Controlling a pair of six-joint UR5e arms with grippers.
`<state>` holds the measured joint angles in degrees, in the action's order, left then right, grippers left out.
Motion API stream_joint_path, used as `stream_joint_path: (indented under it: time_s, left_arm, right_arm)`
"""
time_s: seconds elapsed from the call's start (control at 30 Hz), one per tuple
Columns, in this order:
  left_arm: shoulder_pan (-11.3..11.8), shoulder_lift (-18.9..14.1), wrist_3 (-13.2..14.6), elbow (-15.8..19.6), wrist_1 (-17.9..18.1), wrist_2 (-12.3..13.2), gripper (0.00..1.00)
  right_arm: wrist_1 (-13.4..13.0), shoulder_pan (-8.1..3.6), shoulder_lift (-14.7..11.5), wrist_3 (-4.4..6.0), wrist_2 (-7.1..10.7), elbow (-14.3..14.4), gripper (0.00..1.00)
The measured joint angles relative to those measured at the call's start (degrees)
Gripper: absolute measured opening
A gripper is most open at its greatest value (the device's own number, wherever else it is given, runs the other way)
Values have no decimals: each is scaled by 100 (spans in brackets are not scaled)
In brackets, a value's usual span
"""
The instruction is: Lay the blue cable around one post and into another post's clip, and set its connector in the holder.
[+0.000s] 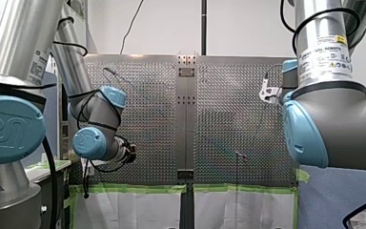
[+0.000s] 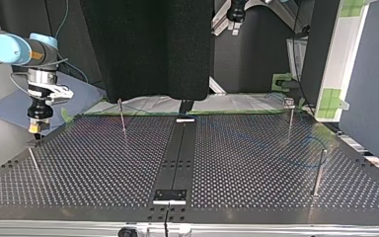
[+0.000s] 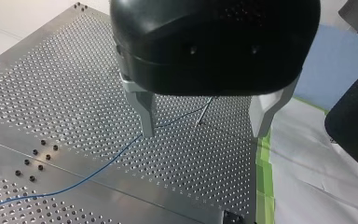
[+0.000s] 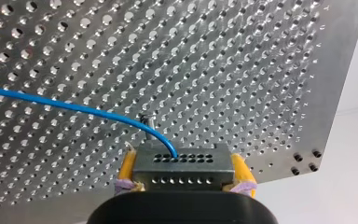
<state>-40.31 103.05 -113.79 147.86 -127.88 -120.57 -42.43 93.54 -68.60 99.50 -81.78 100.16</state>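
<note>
"Two grippers show. What does each have?"

"My right gripper is clamped on a grey rectangular metal connector pierced with rows of small holes. Its yellow pads press against the block's two ends. My left gripper, black with bare metal fingers, stands spread wide with nothing between them."

"Where does the thin blue cable go?"

"It leaves the connector's upper row of holes, arches over and runs off across the perforated metal table. A short metal pin stands in the plate just behind the connector, beside the cable's bend; I cannot tell whether they touch. In the left wrist view the cable lies loose on the table, passing by one finger's tip and crossing the smooth centre strip."

"And the posts?"

"In the top view, a thin upright post with a small block on its head stands near the far right corner. A plain taller post stands nearer the camera at the right, and another slim post stands left of the middle. The cable shows only faintly on the right half there, so I cannot tell whether it rounds either one. The right gripper hangs low at that view's left edge of the table, apart from all three."
</note>
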Motion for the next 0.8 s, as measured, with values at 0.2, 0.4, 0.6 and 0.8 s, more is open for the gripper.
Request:
stream_joint_path:
  time_s: [0.2,0.4,0.6,0.8]
  left_arm:
    - [13,0,-2,-3,-11,8,100]
    - [27,1,-2,-5,-24,10,100]
    - [38,0,-2,-5,-27,12,100]
    - [41,0,-2,-5,-28,16,100]
  right_arm:
    - [189,-33,-1,1,60,-159,25]
    - [307,-103,3,1,60,-231,25]
    - [345,-185,13,1,51,-209,25]
    - [410,-249,23,-22,48,-172,25]
